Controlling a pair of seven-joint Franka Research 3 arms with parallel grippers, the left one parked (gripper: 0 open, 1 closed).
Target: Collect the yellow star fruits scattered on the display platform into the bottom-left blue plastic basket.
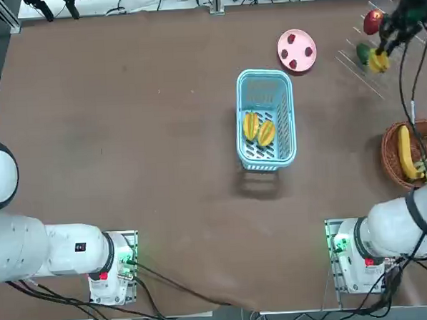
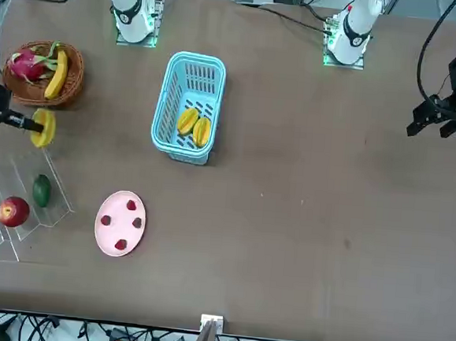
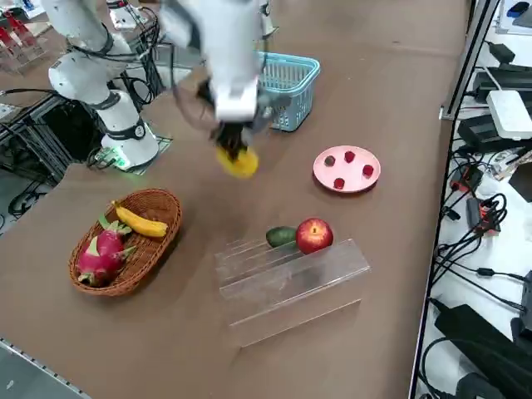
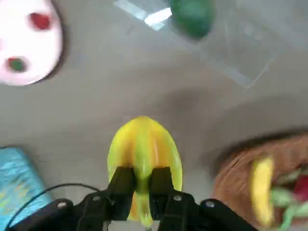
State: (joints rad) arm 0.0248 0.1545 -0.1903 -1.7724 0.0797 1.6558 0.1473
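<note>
My right gripper is shut on a yellow star fruit and holds it in the air above the table, between the clear display platform and the wicker basket. The same star fruit shows in the top view at the far right and hangs in the right side view as a yellow star fruit under the gripper. Two more star fruits lie in the blue plastic basket at the table's middle.
A red apple and a green fruit sit on the platform. A pink plate with small red pieces lies near the blue basket. A wicker basket at the right edge holds a banana and a dragon fruit.
</note>
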